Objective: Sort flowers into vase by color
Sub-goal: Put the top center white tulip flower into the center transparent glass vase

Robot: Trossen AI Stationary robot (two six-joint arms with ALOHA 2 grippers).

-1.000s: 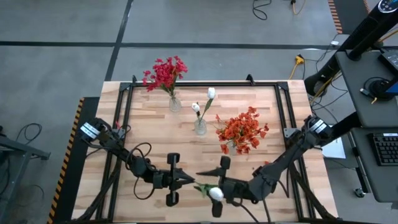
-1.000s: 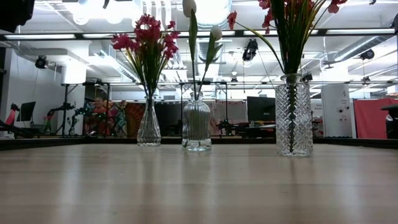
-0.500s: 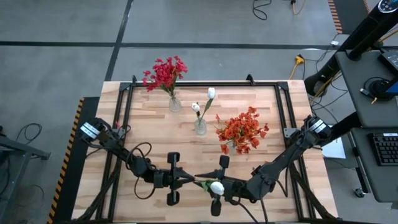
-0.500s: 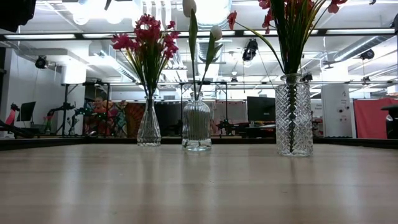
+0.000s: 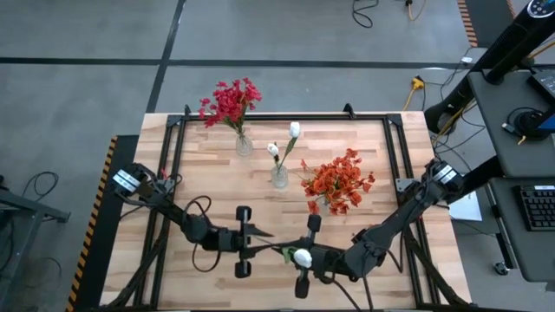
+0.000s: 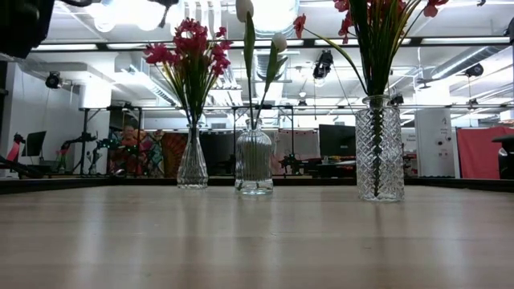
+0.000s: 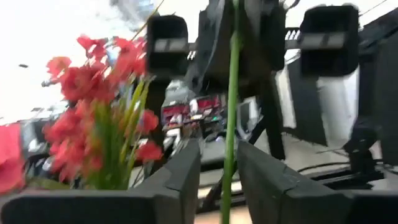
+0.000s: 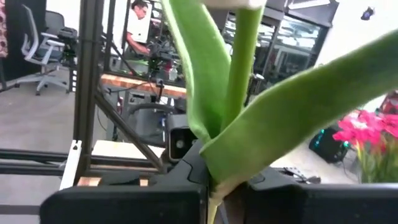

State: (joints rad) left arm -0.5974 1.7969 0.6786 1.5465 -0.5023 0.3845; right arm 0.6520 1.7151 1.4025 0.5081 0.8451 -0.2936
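Left arm raised at the near edge of the surface (image 5: 208,186). Left claw (image 5: 256,243) has its fingers slightly apart, the green stalk (image 7: 229,124) running between them; whether they press on it, cannot tell.

Right of it, near centre front: white flower (image 5: 302,258), bud up against the right claw (image 5: 290,257). Right claw clamped on the stalk just below the bud and leaves, as the right wrist view shows (image 8: 239,74). Stalk spans the short gap between the two claws, held off the surface.

Further back, left to right: crimson bunch in a small vase (image 5: 244,145); middle vase (image 5: 279,177) with two white buds already in; orange-red bunch (image 5: 340,182) in a tall cut-glass vase (image 6: 378,148).

Judgement: a hand-over of the white flower from left to right, bound for the middle vase. To do it well:
- left fingers should clear the stalk fully before the right arm moves, or the stalk bends
- back the left arm straight off
- right arm tips the stalk end down, lines up over the narrow neck, avoids the two buds and the orange-red bunch just beside.
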